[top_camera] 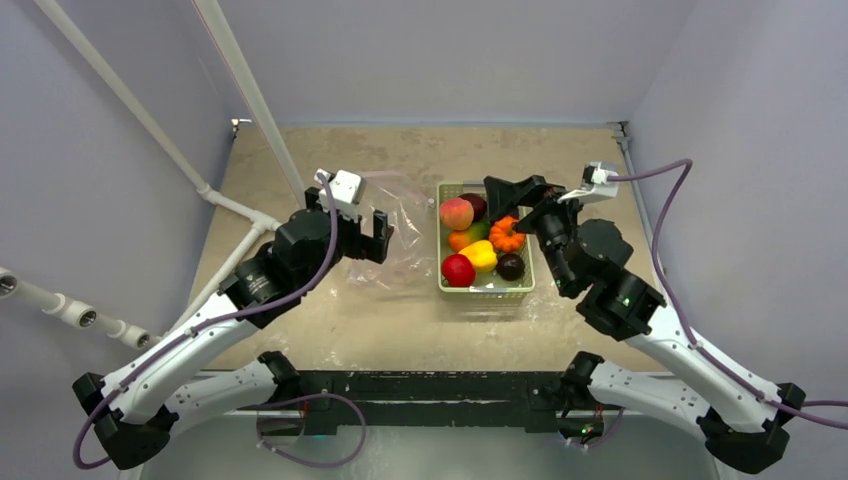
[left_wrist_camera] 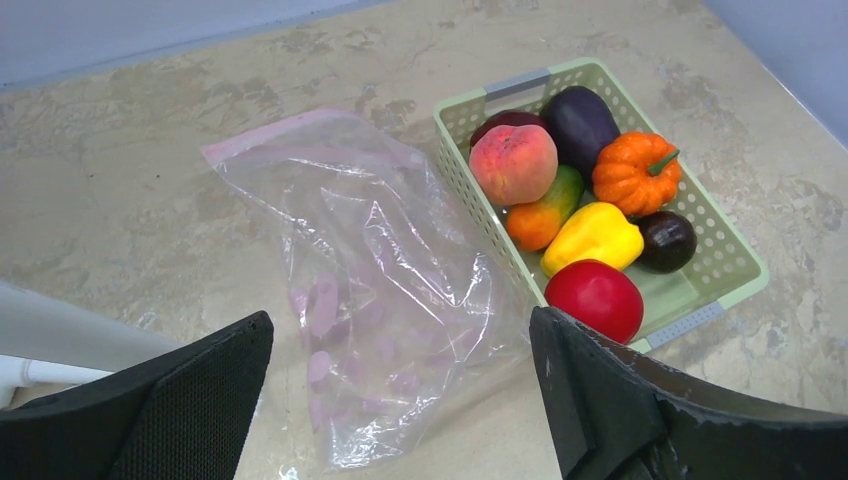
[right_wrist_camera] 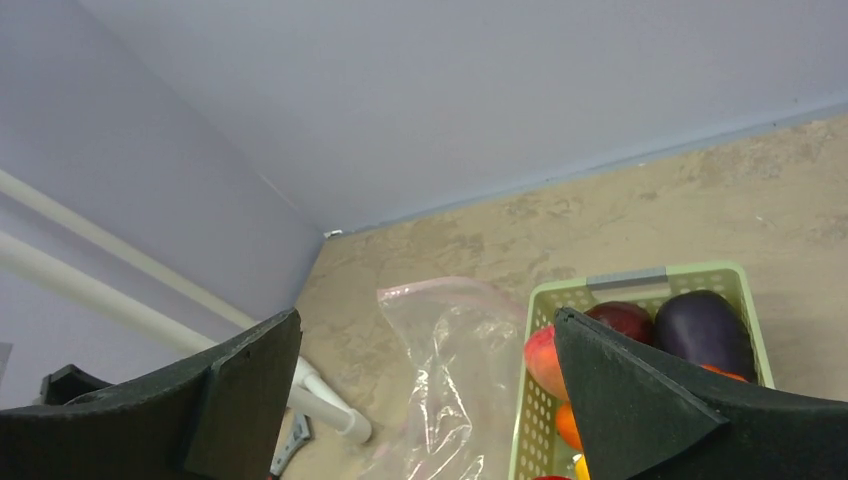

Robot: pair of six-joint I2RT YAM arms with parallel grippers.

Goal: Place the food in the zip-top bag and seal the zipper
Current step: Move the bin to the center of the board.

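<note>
The food fills a pale green basket (top_camera: 525, 262): a peach (left_wrist_camera: 513, 163), eggplant (left_wrist_camera: 580, 120), pumpkin (left_wrist_camera: 635, 172), yellow pepper (left_wrist_camera: 595, 235), red apple (left_wrist_camera: 597, 298) and dark plum (left_wrist_camera: 667, 240). The zip-top bag (left_wrist_camera: 380, 280) lies flat and empty on the table, left of the basket. Its pink zipper (left_wrist_camera: 290, 130) runs along the far end. My left gripper (left_wrist_camera: 402, 340) hovers open above the bag's near end (top_camera: 368, 238). Open too, my right gripper (top_camera: 522, 200) hangs over the basket's far end, and the right wrist view looks past it (right_wrist_camera: 425, 330) at the bag (right_wrist_camera: 450, 380).
White pipes (top_camera: 230, 200) slant in from the left wall onto the table's left side, one end near the bag (right_wrist_camera: 330, 405). Lilac walls close in the table at the back and on both sides. The basket's grey handle (left_wrist_camera: 517, 83) faces the back wall.
</note>
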